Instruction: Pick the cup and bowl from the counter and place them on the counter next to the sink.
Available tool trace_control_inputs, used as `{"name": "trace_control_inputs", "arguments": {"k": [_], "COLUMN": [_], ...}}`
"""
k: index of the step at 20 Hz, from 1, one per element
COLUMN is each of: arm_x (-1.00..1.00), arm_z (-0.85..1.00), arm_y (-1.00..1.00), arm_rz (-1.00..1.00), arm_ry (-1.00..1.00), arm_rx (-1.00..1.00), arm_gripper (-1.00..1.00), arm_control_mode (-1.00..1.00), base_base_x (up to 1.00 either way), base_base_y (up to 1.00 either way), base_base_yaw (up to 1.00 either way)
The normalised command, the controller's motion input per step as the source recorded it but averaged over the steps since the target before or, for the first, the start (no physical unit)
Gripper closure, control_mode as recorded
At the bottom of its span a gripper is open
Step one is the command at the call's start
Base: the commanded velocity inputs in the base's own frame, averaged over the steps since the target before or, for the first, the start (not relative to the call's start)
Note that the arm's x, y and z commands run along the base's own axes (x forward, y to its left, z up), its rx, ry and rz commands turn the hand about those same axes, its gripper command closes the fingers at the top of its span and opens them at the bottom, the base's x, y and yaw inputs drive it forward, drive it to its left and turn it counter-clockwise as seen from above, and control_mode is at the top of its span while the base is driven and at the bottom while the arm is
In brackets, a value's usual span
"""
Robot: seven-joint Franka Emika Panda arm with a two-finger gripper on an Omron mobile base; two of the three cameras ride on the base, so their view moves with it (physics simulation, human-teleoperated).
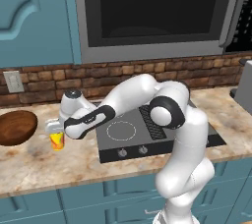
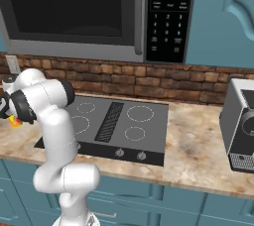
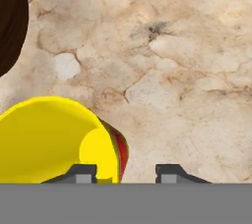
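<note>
My cup (image 1: pixel 57 140) upright on the worktop (image 1: pixel 44 164), axis vertical, arm reached left, claw (image 1: pixel 55 128) pointing down, straddling its rim, grip I cannot confirm

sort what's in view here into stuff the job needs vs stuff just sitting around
Job:
- cup, yellow with red splotches, at the gripper
- wooden bowl, left of the cup
- counter

Just there:
- stovetop
- microwave
- coffee machine
- wall outlet

Upright yellow cup (image 1: pixel 57 141) beside wooden bowl (image 1: pixel 17 127)
</note>
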Motion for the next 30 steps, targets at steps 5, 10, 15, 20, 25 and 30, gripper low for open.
{"name": "trace_control_inputs", "arguments": {"k": [5,10,15,20,25,30], "arm_x": [0.0,-0.02,-0.13,-0.41,-0.5,-0.49], "arm_z": [0.0,0.01,0.26,0.38,0.27,0.08], "arm_y": [0.0,-0.02,-0.01,-0.09,-0.31,-0.64], "arm_rz": [0.0,-0.01,-0.02,-0.06,-0.09,-0.1], "arm_ry": [0.0,0.0,0.01,0.06,0.08,0.07], "arm_rx": [0.0,0.0,0.0,0.0,0.0,0.0], "arm_gripper": [1.0,1.0,1.0,1.0,1.0,1.0], "arm_control_mode": [-1.0,-1.0,-1.0,-1.0,-1.0,-1.0], "base_base_x": [0.0,0.0,0.0,0.0,0.0,0.0], "base_base_y": [0.0,0.0,0.0,0.0,0.0,0.0], "base_base_yaw": [0.0,0.0,0.0,0.0,0.0,0.0]}}
